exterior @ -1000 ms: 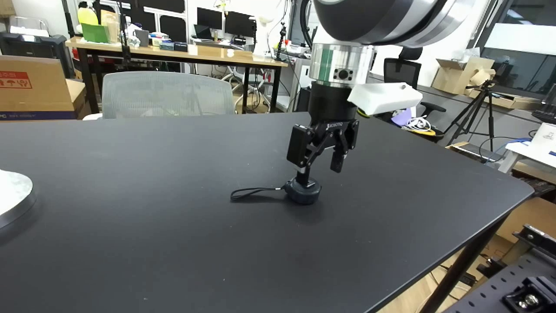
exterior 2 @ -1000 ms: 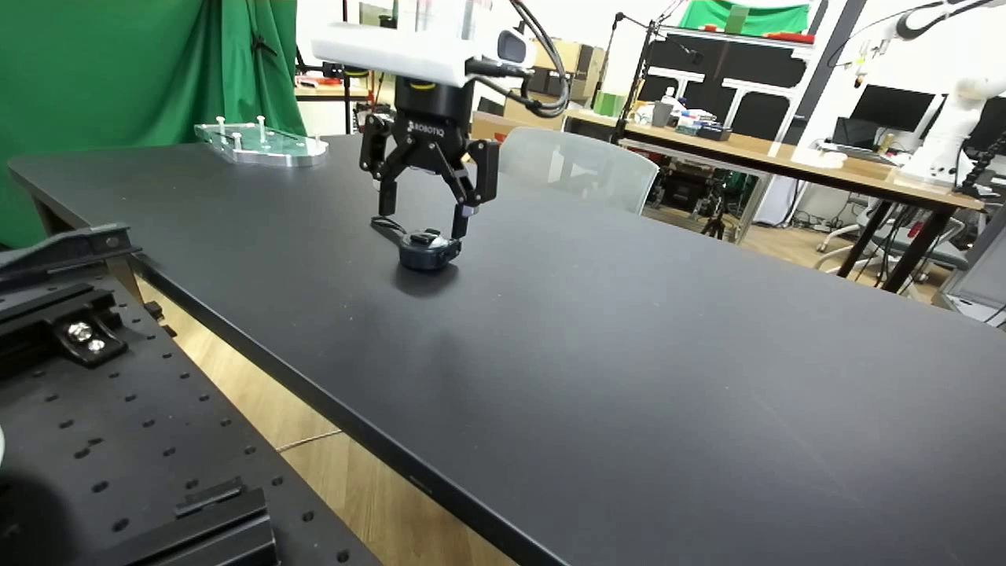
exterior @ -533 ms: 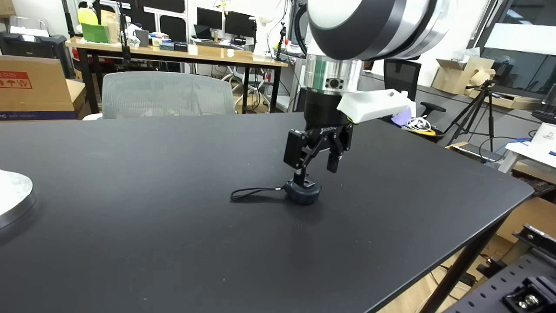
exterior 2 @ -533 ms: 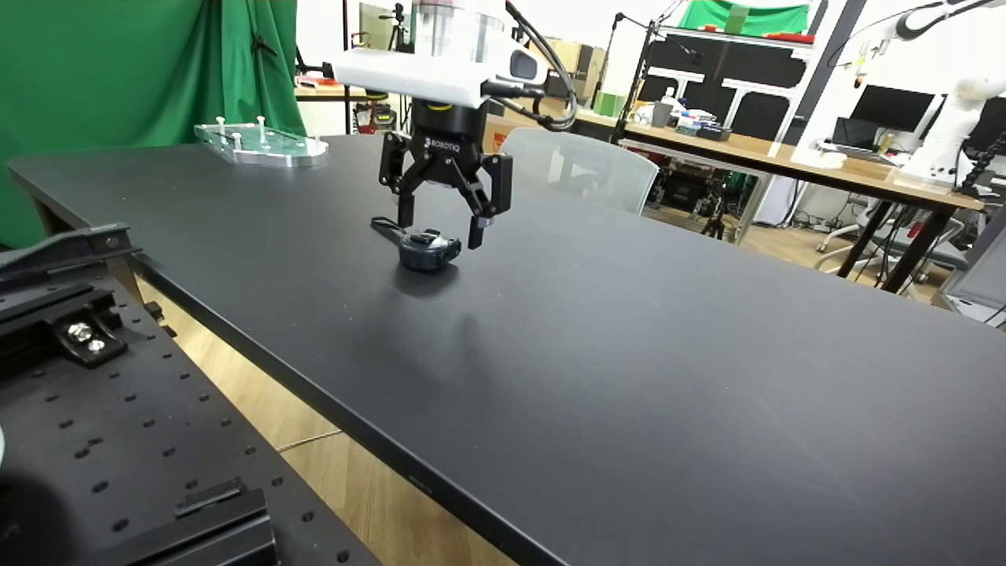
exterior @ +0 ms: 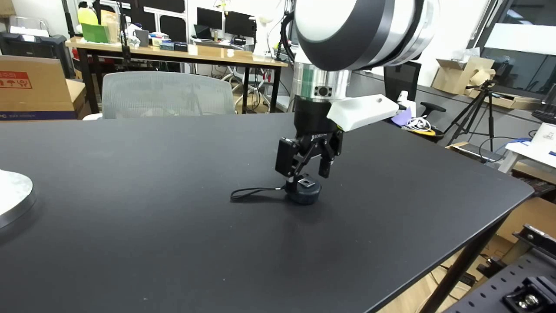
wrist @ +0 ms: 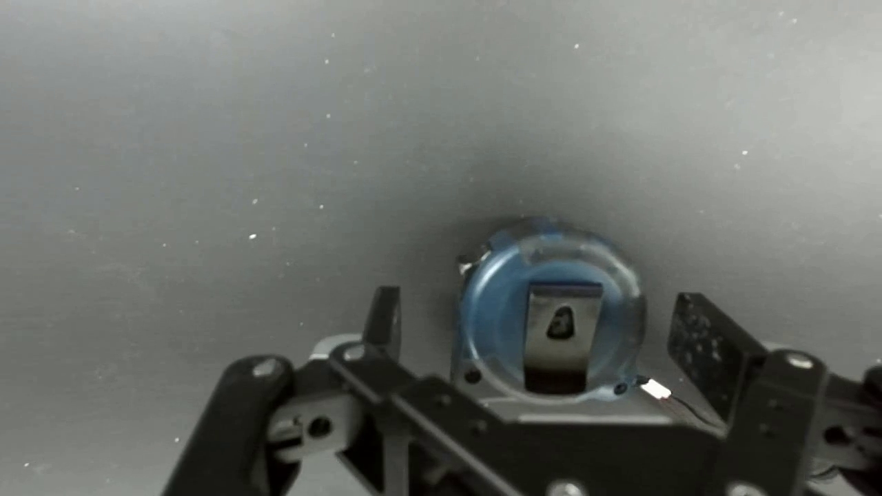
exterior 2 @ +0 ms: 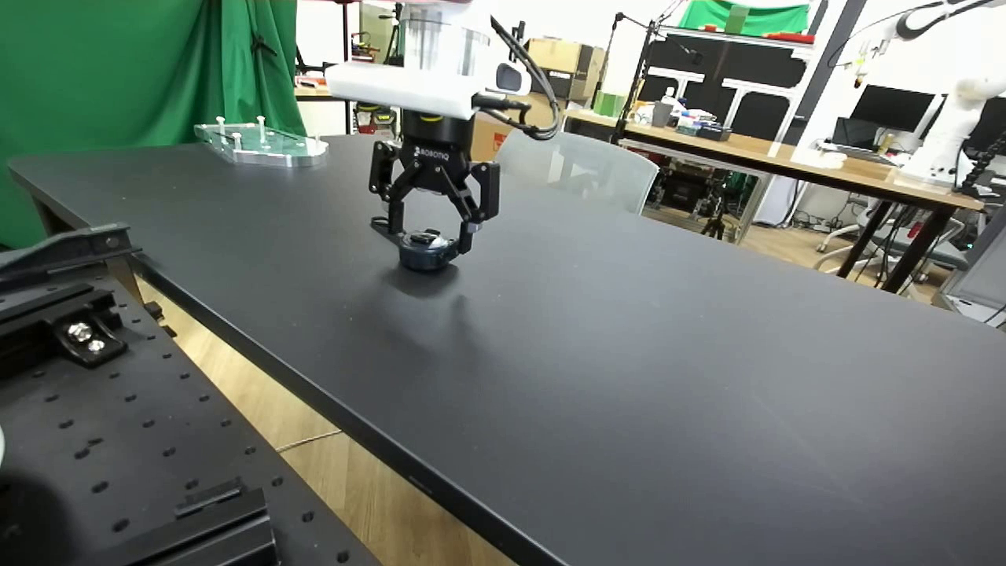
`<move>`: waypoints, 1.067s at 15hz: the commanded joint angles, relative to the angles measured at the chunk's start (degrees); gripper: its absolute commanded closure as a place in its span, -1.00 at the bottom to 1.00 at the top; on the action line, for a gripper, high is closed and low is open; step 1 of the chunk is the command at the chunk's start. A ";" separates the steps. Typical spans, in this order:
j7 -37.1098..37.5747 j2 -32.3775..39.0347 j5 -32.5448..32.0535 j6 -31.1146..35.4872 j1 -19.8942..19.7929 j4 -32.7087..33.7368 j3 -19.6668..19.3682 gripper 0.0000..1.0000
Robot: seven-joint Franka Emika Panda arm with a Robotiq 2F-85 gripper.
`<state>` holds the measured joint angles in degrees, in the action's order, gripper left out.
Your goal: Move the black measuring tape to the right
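Observation:
The black measuring tape (exterior: 309, 195) lies flat on the dark table, a small round case with a thin strap in an exterior view. It also shows in an exterior view (exterior 2: 425, 258). In the wrist view the tape (wrist: 493, 310) has a bluish top with a metal clip. My gripper (wrist: 537, 301) is open there, with one finger on each side of the case and a gap on both sides. In both exterior views the gripper (exterior: 308, 179) (exterior 2: 431, 236) points down, its fingertips low around the tape. Part of the strap is hidden behind the right finger in the wrist view.
A white round object with a grey rim (exterior: 15, 198) stands at the table's edge in an exterior view. A clear plate with white pegs (exterior 2: 263, 145) lies at the far end. A mesh chair (exterior: 167, 95) stands behind the table (exterior: 173, 261).
My gripper has moved lower over the tape, with a small sideways shift that centres it around the case. The fingers stay open. The tape has not moved.

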<state>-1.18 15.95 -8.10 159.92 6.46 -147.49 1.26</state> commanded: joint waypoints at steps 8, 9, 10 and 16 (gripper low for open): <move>2.02 2.39 -2.11 -1.02 1.49 2.56 -1.44 0.15; 1.89 2.29 -1.92 -1.04 1.35 2.58 -1.37 0.15; 1.65 1.91 -1.65 -1.22 1.10 2.60 -1.27 0.15; 1.31 0.48 -0.73 -2.32 -0.56 4.64 -1.94 0.15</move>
<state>-0.77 17.81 -9.06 159.73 6.86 -144.52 -0.10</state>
